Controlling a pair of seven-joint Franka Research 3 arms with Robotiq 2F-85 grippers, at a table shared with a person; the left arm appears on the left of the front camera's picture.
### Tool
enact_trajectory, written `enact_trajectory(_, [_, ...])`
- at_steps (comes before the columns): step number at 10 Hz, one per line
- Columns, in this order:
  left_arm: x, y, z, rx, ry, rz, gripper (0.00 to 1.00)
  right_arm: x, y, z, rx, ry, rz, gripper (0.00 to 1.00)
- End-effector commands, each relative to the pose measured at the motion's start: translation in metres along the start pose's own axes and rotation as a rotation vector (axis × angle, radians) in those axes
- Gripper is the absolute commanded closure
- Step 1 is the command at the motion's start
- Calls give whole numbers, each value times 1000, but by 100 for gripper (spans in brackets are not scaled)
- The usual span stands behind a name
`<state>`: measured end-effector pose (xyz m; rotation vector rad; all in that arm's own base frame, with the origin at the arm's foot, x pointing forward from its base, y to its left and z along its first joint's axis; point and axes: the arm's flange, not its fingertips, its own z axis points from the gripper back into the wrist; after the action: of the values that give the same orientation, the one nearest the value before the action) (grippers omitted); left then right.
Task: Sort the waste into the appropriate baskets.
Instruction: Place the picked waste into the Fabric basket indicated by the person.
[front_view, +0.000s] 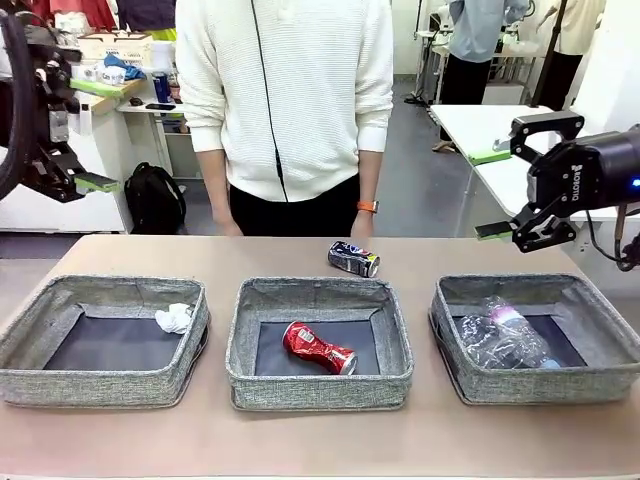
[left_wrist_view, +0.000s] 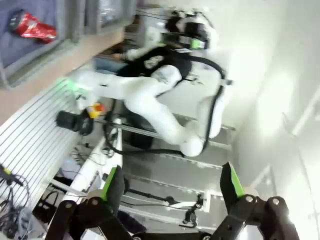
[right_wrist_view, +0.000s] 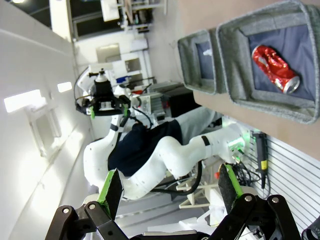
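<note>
Meanwhile, both grippers, left (front_view: 95, 183) and right (front_view: 492, 193), hover spread apart and empty; a dark blue-black can (front_view: 354, 259) lies on the table (front_view: 300, 440) at twelve o'clock of the middle basket (front_view: 318, 385) holding a red can (front_view: 319, 348).

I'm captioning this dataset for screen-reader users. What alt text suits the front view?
Three grey baskets sit in a row: white tissue wad left, red can middle, clear plastic bottle right. A dark can lies behind them, near a standing person.
</note>
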<state>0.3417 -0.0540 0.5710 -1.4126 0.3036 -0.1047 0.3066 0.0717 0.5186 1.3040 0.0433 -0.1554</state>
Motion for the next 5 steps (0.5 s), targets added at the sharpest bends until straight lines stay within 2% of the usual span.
enact_trajectory(1, [-4,13,2,-10,-37,-52,0,-1,5,-1,13,1,-18,0])
enact_trajectory(2, [-12,16,6,74,-56,-115,0,-1,5,-1,13,1,-18,0])
enact_trajectory(3, [-17,18,7,180,-114,-62,0,-1,5,-1,13,1,-18,0])
enact_trajectory(4, [-4,13,11,-10,-28,-53,0,-1,5,-1,13,1,-18,0])
enact_trajectory(5, [-4,13,11,-10,-28,-53,0,-1,5,-1,13,1,-18,0])
